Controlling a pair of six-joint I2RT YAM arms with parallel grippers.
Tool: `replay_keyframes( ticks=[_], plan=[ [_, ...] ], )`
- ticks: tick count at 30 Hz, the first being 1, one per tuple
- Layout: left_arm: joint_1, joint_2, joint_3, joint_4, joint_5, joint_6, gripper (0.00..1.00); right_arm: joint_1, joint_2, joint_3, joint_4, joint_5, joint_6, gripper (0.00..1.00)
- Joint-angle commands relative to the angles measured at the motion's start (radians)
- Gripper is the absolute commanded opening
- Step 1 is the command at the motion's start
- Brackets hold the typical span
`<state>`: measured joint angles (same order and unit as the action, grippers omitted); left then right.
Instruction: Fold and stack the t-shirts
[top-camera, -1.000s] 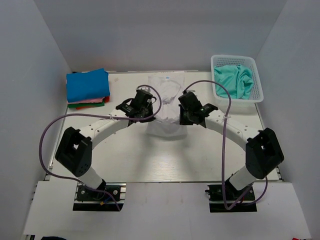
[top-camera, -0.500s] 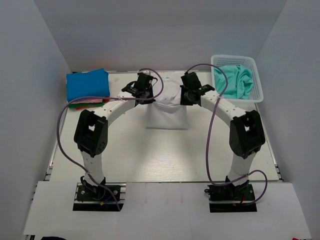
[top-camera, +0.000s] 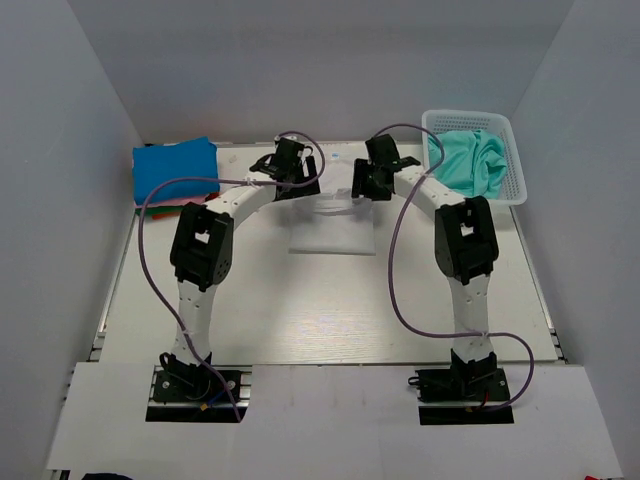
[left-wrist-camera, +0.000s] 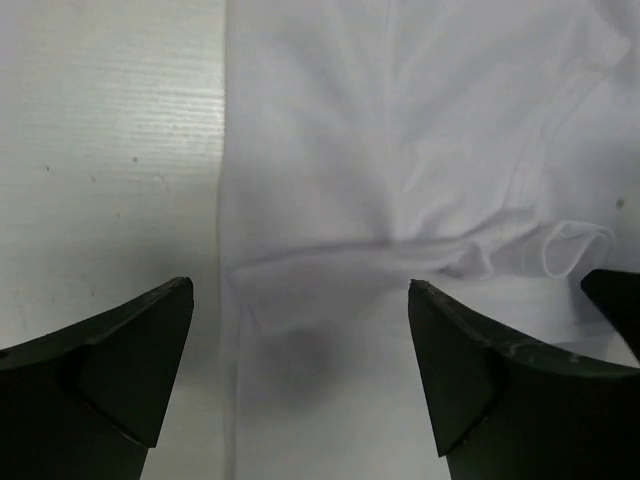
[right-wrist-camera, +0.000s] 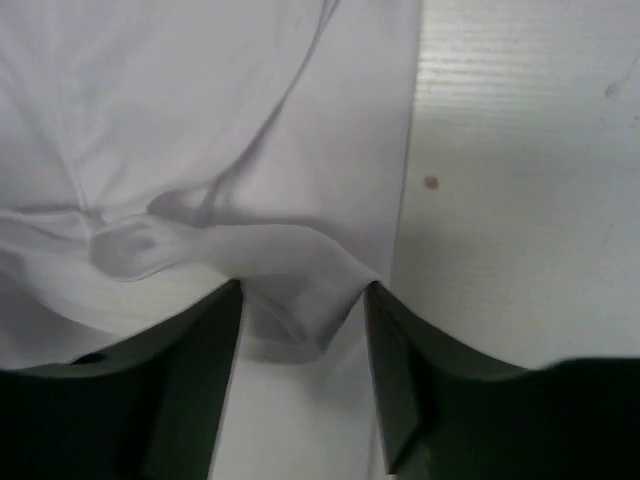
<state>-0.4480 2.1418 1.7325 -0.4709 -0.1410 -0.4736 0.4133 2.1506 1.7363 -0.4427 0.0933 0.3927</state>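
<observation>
A white t-shirt (top-camera: 332, 230) lies in a flat fold at the middle back of the table. Both grippers hang over its middle, the left gripper (top-camera: 300, 180) on the left and the right gripper (top-camera: 362, 182) on the right. In the left wrist view the left gripper (left-wrist-camera: 300, 305) is wide open above the white t-shirt (left-wrist-camera: 400, 150), holding nothing. In the right wrist view the right gripper (right-wrist-camera: 303, 300) is open, and a raised ridge of the white t-shirt (right-wrist-camera: 200, 120) sits loose between its fingers (right-wrist-camera: 190, 390). Folded t-shirts are stacked at the back left, a blue one (top-camera: 176, 170) on top.
A white lattice basket (top-camera: 512, 192) at the back right holds a crumpled teal t-shirt (top-camera: 466, 160). Pink, red and green edges (top-camera: 178, 207) show under the blue t-shirt. White walls close in the table (top-camera: 300, 310) on three sides.
Both arms stretched toward the back, carrying the white t-shirt's near part over onto its far part. Both grippers then opened and let the cloth go.
</observation>
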Motion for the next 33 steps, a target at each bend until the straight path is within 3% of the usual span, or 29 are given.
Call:
replay_keyframes(
  ticks=[1,4,6,15,20,28,33],
  plan=[
    [0.043,-0.005,0.102,0.032,-0.014,-0.007,1.0,-0.03,0.029,0.126,0.033,-0.058,-0.021,0.67],
    [0.054,-0.043,0.134,0.009,-0.014,-0.007,1.0,-0.031,-0.029,0.126,0.056,-0.064,-0.057,0.85],
    [0.054,-0.098,0.032,0.024,-0.014,-0.007,1.0,-0.021,-0.11,0.013,0.076,-0.084,-0.071,0.9],
    [0.043,-0.466,-0.543,0.089,0.05,-0.083,1.0,0.067,-0.239,-0.329,0.22,-0.333,-0.074,0.9],
    [0.032,-0.615,-0.746,0.133,0.164,-0.092,1.0,0.099,-0.155,-0.279,0.26,-0.345,-0.069,0.9],
    [0.032,-0.718,-0.837,0.089,0.129,-0.112,1.0,0.117,-0.014,-0.134,0.305,-0.328,-0.066,0.9],
    [0.032,-0.727,-0.846,0.06,0.098,-0.112,1.0,0.114,0.046,-0.081,0.41,-0.219,-0.045,0.9]
  ],
)
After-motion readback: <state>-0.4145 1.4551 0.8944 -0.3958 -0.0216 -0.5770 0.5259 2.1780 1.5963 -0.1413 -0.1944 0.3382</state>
